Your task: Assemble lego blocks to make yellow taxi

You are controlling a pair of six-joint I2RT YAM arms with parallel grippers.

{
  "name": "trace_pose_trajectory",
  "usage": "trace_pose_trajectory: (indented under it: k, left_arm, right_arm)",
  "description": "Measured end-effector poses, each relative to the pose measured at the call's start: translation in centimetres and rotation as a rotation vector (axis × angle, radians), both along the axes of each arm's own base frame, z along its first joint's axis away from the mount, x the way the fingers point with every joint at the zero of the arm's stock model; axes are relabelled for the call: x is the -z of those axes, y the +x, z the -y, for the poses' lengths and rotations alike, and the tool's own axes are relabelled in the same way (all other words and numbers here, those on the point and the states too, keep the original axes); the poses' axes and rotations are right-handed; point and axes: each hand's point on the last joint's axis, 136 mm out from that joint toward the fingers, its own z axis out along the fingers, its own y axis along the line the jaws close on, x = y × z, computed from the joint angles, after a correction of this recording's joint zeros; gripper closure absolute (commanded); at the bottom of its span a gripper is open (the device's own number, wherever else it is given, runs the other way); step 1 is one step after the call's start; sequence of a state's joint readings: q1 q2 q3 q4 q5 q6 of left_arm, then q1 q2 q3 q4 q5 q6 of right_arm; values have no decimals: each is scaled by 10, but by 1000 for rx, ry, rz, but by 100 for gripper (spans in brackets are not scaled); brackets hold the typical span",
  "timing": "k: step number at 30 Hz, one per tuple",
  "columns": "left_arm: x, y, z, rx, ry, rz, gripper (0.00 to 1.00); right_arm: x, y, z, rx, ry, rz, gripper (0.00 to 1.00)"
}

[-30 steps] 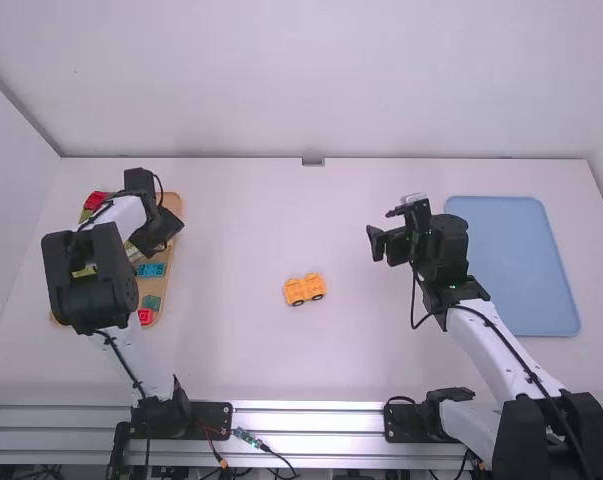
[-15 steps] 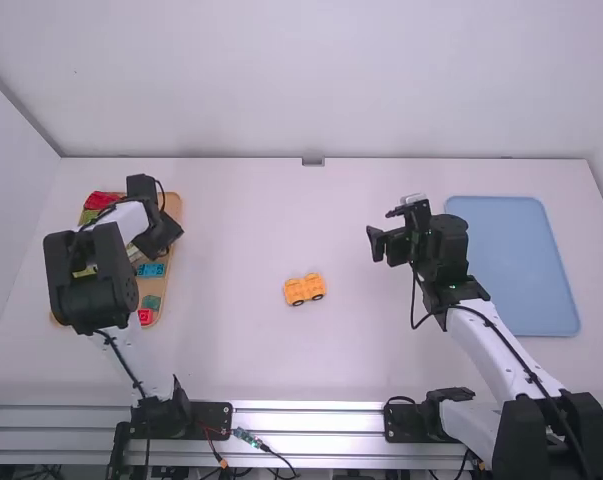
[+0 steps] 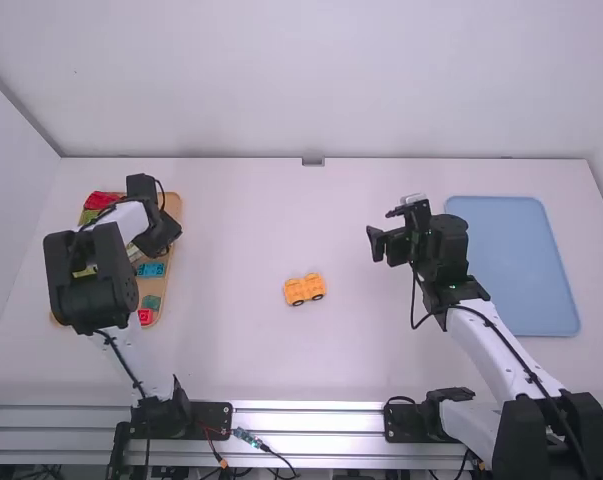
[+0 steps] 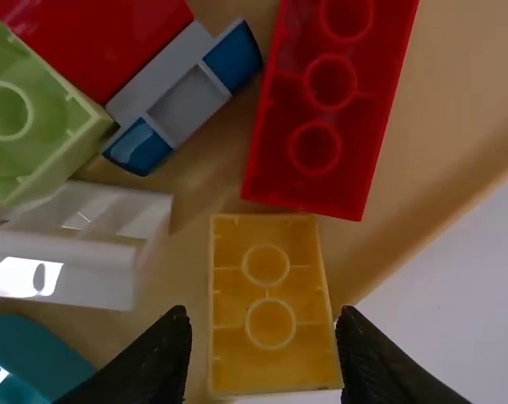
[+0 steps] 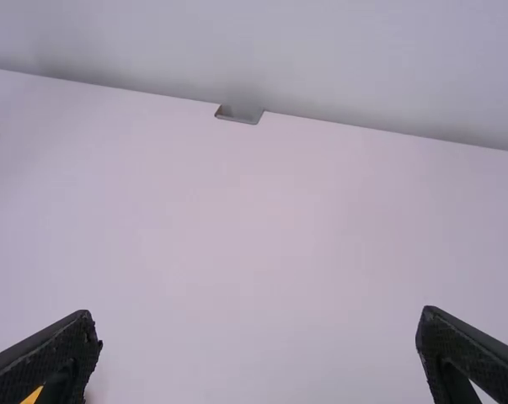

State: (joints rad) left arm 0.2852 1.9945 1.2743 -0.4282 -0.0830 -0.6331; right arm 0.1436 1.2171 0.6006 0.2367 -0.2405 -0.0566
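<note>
— First, the left hand [image 3: 159, 232]?

— Above the wooden tray [image 3: 173, 207], on the left of the worktop [image 3: 241, 350]. In the left wrist view, parted, with a yellow block [image 4: 270, 295] between the fingertips, hollow underside showing. A gap on one side; on the other, close, but contact impossible to tell.

— And around the yellow block?

— Just beside one end, a red block [image 4: 329, 101], also hollow side showing. Farther off, a grey-and-blue piece [image 4: 186, 101] against a larger red piece [image 4: 93, 42], then a light green block [image 4: 34, 118]. Near a clear piece [image 4: 68, 282], something rounded and teal [image 4: 34, 353], partly cut off.

— Right hand [image 3: 383, 229]?

— Above the worktop, between the middle and the blue tray [image 3: 516, 265]. Spread wide, nothing between the fingers.

— The taxi, then?

— An orange-yellow car [image 3: 304, 289] near the middle of the worktop, between the two arms, well apart from both trays. Upright, dark wheels at the near side.
</note>
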Motion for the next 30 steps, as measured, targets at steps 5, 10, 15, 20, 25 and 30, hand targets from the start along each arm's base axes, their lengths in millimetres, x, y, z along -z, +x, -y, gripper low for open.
trace_pose_trajectory:
  k: [5, 10, 15, 20, 25, 30]
  left_arm:
    - [0, 0, 0, -3, -1, 1, 63]
    - [0, 0, 0, -3, -1, 1, 62]
    - [0, 0, 0, -2, -1, 2, 70]
    - [-1, 4, -1, -2, 3, 16, 74]
    - [-2, 5, -1, -2, 5, 21, 80]
    - [-2, -2, 1, 4, -4, -17, 93]
  right_arm:
    - [0, 0, 0, 0, 0, 0, 1]
    - [0, 0, 0, -2, -2, 1, 1]
    - [0, 0, 0, 0, -1, 1, 1]
    - [0, 0, 0, 0, 1, 0, 1]
    - [-2, 1, 0, 0, 1, 7, 1]
    - [-2, 1, 0, -1, 0, 9, 1]
